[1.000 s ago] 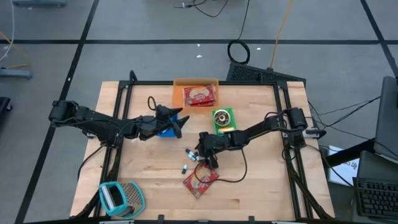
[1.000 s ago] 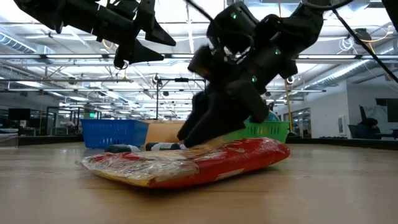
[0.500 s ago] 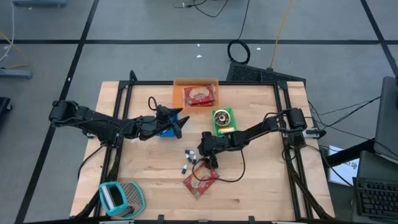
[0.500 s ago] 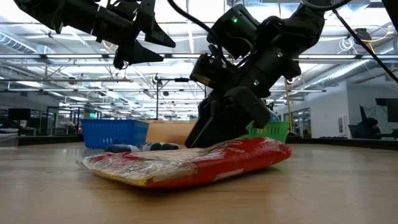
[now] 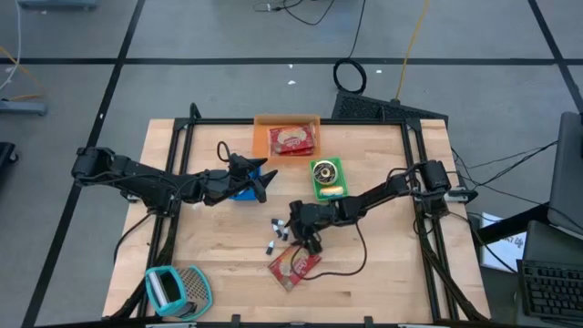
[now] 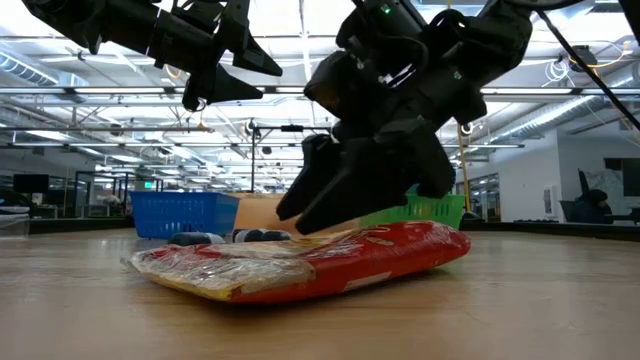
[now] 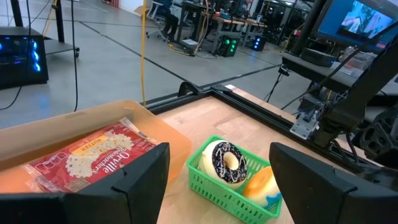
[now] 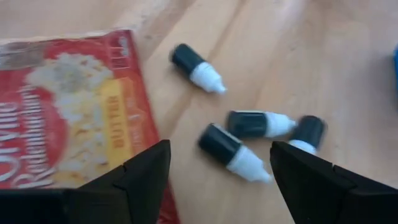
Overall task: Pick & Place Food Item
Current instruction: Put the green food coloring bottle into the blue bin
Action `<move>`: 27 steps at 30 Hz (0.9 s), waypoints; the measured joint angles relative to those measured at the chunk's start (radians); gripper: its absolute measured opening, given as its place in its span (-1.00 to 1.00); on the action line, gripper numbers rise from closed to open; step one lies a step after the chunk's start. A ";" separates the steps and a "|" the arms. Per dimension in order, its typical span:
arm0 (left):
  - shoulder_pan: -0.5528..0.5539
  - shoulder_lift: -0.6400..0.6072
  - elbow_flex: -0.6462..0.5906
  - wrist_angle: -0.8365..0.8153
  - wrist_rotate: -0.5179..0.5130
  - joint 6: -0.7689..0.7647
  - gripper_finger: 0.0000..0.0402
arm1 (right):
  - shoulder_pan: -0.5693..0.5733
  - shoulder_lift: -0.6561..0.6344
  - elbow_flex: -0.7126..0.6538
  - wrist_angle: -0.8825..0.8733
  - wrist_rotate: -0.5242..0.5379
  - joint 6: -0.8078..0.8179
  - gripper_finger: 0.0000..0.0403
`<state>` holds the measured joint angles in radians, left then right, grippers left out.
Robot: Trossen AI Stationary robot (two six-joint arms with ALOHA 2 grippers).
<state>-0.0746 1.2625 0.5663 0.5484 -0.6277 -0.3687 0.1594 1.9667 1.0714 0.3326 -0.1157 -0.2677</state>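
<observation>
In the right wrist view, the spread right gripper hovers over four small bottles, merely specks from overhead.

Popcorn packet cut off; bottles blurred.

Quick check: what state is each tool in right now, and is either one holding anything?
Left tool: open, holding nothing, above the blue basket.
Right tool: open, holding nothing, low over the small bottles beside the popcorn bag.
</observation>
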 joint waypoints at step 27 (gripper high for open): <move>0.001 0.000 0.000 -0.008 -0.001 -0.019 0.39 | -0.032 0.046 0.000 -0.017 -0.071 -0.049 0.10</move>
<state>-0.0734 1.2625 0.5663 0.5406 -0.6289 -0.3874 0.1272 2.0125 1.0714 0.3155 -0.1871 -0.3168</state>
